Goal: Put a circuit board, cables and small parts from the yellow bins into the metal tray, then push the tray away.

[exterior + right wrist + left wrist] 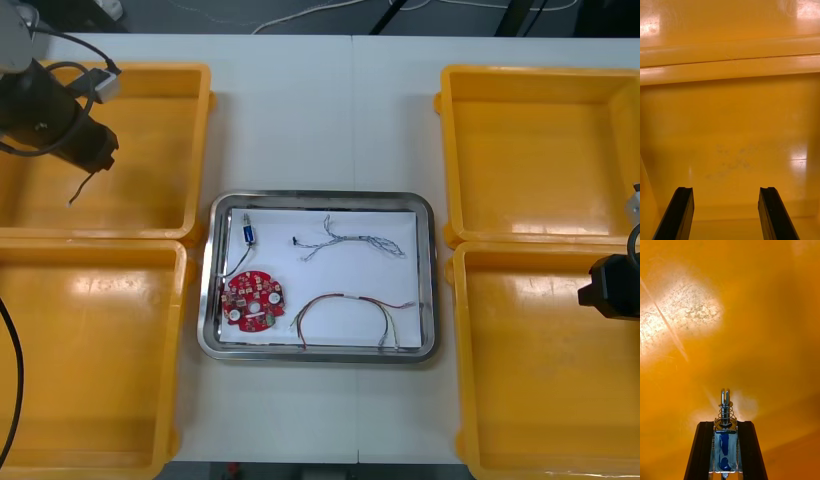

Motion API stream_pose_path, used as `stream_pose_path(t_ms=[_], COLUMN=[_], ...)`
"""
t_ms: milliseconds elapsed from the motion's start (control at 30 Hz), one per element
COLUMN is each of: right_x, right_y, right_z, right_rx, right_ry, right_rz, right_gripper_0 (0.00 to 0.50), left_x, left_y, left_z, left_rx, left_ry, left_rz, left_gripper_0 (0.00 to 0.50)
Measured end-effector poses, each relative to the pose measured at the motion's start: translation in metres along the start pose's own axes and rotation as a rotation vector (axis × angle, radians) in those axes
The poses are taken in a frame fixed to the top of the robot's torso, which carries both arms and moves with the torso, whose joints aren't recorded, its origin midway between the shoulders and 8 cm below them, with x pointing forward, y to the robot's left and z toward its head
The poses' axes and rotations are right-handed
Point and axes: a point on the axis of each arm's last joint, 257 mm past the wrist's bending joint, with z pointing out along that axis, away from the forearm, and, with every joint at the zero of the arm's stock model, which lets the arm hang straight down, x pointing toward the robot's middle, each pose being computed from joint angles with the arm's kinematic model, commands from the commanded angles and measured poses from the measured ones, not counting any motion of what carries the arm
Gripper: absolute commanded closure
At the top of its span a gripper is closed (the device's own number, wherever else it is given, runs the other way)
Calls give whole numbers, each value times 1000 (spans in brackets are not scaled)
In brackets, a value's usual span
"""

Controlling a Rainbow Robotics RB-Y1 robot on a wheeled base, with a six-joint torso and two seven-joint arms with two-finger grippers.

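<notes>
Over the far-left yellow plastic bin (150,85), the left hand (726,426) is clamped on a small blue-bodied metal part (725,413) with a spring. Advised: clear the bin wall, then release low over bare white lining in the shiny metal tray (320,197) at mid-desk. Right hand (726,190), spread and empty, hangs over the near-right bin (540,400). Desk (320,110) light, smooth; dark floor (450,15) beyond.

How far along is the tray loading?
Done: the metal tray holds a circuit board, a blue-white cable, a red-yellow cable and one small metal part. In hand: left gripper, over the far left bin, shut on a second small part. Left: place it, push the tray away. Right gripper open over near right bin.
</notes>
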Motion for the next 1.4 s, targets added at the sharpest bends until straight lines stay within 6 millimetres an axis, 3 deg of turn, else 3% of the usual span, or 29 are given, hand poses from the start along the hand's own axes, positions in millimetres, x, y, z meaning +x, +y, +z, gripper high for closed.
stream_pose_path(t_ms=[267, 400, 600, 800, 933, 1400], right_x=[0, 0, 0, 0, 0, 0], right_y=[0, 0, 0, 0, 0, 0], right_z=[0, 0, 0, 0, 0, 0], right_rx=[0, 0, 0, 0, 0, 0], right_ry=[0, 0, 0, 0, 0, 0], right_rz=[0, 0, 0, 0, 0, 0], right_gripper_0=[0, 0, 0, 0, 0, 0], left_x=[0, -5, -20, -34, -34, -20], left_y=[-20, -36, -74, -113, -137, -213], left_z=[-26, -36, -47, -54, -56, -38], left_rx=[17, 3, -8, 10, 20, 19], left_ry=[33, 38, 17, -29, -52, -52], left_rz=[-254, -227, -162, -343, -402, -240], left_gripper_0=[500, 500, 500, 500, 500, 500])
